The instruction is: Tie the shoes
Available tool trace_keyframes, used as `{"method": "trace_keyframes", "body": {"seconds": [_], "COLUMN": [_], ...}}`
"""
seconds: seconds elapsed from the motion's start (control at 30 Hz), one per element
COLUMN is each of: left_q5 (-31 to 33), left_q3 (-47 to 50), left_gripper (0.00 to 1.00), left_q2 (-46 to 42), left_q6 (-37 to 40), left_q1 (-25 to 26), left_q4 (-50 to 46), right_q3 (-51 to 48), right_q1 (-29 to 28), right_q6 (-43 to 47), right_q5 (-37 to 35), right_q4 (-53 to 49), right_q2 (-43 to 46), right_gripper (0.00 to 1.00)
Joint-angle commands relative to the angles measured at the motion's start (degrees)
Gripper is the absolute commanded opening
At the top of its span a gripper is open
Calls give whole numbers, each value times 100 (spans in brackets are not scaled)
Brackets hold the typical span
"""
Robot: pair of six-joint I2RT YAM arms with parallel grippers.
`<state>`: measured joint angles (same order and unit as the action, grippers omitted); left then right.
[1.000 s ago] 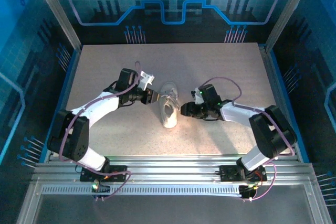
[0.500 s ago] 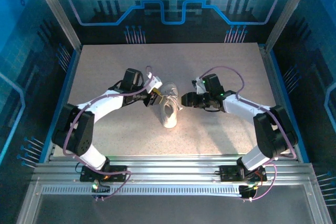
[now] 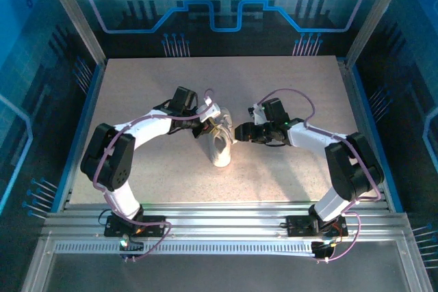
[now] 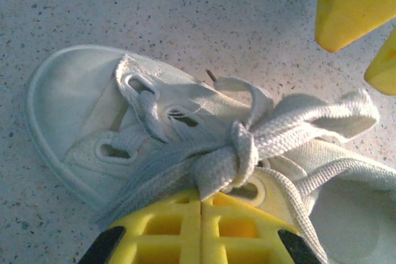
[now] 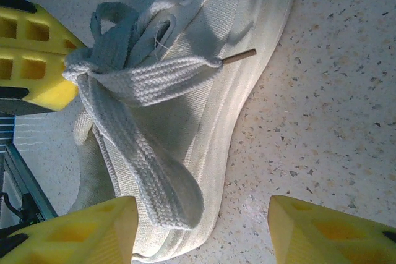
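Note:
The white sneaker (image 3: 220, 152) lies mid-table, heel toward the arms. In the left wrist view its toe (image 4: 80, 103) points left and the laces cross in a knot (image 4: 244, 149). My left gripper (image 4: 201, 197) is shut on a lace end right at that knot; from above it (image 3: 211, 123) sits over the shoe's far left side. My right gripper (image 5: 201, 233) stands open beside the sole, with a flat lace loop (image 5: 167, 177) hanging between its fingers without being pinched. From above it (image 3: 236, 132) is at the shoe's right. A thin aglet (image 5: 238, 57) sticks out.
The speckled tabletop (image 3: 287, 87) stretches round the shoe on all sides. Blue walls and metal posts enclose it, and an aluminium rail (image 3: 219, 213) runs along the near edge by the arm bases. The two grippers are very near each other over the shoe.
My left gripper has moved right onto the shoe and closed on the lace at the knot. My right gripper has moved up beside the shoe and opened a little wider.

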<state>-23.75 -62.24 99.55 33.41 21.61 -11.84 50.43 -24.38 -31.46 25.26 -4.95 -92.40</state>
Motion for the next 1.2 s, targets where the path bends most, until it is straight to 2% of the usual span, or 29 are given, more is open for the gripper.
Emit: {"method": "trace_keyframes", "body": {"seconds": [0.0,0.27,0.77,1.0,1.17], "left_q5": [42,245,819,588,234], "left_q3": [10,304,300,276,183], "left_gripper": [0,0,0,0,0], "left_q2": [-208,-638,-445,-537,-518], "left_q6": [125,-53,-593,-860,-1170], "left_q1": [17,19,28,66,230], "left_q4": [-160,-259,-598,-462,-191], "right_q3": [29,-208,-208,518,849], "right_q1": [-74,-154,-378,-474,-585], "right_q6": [-52,-158,-28,391,458], "right_q5": [172,185,-106,-658,-849], "right_q4": [127,445,506,-28,108], "right_q2": [-94,7,157,222,110], "right_gripper": [58,59,60,59,60]}}
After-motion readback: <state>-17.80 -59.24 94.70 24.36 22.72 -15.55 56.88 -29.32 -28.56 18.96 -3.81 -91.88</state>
